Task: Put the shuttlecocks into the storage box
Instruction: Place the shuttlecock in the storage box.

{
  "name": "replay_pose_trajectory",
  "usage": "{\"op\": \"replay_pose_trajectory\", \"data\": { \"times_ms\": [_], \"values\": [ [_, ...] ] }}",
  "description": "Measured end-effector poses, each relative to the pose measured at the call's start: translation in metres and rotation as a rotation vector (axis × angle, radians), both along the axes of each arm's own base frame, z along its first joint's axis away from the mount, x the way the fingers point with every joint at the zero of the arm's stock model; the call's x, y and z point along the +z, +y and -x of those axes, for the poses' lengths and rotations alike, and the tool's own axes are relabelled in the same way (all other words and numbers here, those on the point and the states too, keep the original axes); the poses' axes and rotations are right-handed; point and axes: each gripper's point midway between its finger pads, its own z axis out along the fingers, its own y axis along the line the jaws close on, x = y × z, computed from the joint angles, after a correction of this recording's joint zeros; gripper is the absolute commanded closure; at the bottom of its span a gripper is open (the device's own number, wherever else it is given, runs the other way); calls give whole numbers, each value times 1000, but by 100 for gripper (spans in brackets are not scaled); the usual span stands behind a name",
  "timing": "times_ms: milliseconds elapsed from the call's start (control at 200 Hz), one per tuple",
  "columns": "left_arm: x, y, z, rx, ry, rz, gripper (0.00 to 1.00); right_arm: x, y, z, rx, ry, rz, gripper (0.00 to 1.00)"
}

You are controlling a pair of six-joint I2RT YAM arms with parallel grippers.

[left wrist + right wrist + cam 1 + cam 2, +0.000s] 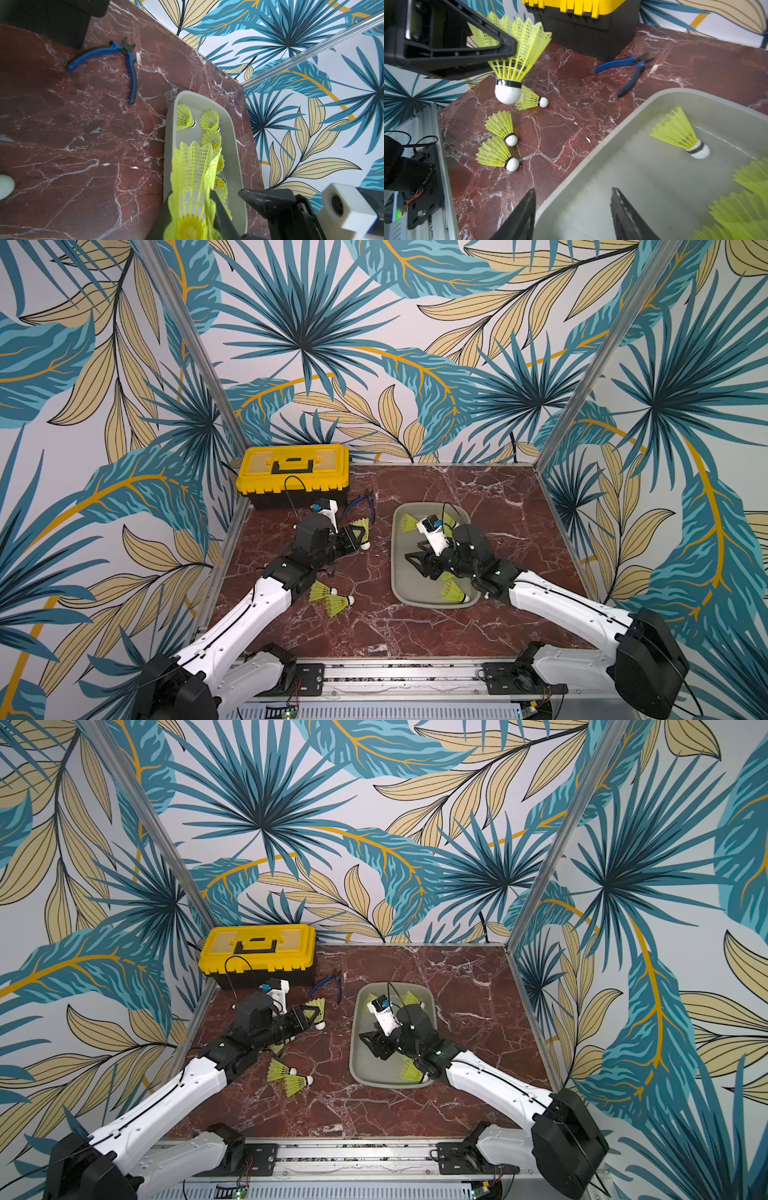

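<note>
My left claw (358,536) grips a shuttlecock (517,52). The fingers (446,58) pinch its neon mesh skirt, and the white, black-banded tip hangs downward, clear of the counter (374,626). Just under and behind that tip, three loose shuttlecocks (501,125) lie on their sides on the marble, none touching the claw. Out past the left claw's fingertips sits the grey storage box (415,591), near but apart from what I hold (the skirt only overlaps it in my left wrist view). Farther out from the same claw, blue-handled pliers (361,504) lie with handles spread, near the yellow-lidded toolbox (293,472).

My right claw (573,192) has its jaws wide apart with nothing between them. It hangs over the storage box's rim on the side nearest my left claw. In my right wrist view one finger lines up with the counter just outside the wall, the other with the bare grey floor inside. Ahead of it a boxed shuttlecock (683,135) lies on its side, and more shuttlecocks (211,120) crowd the box beside that claw. I count at least five in there.
</note>
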Motion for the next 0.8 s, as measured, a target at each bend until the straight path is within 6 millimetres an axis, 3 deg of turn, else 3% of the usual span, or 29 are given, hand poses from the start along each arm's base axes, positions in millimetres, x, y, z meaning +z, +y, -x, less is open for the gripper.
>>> {"op": "replay_pose_trajectory", "data": {
  "times_ms": [351,611,801],
  "values": [
    [3,-6,-4,-7,1,38,73,1,73,-8,109,36,-58,43],
    [4,-6,-5,-2,7,47,73,5,99,-6,142,41,-91,51],
    [5,-6,-5,3,4,52,73,10,107,-8,147,39,-112,58]
  ]
}}
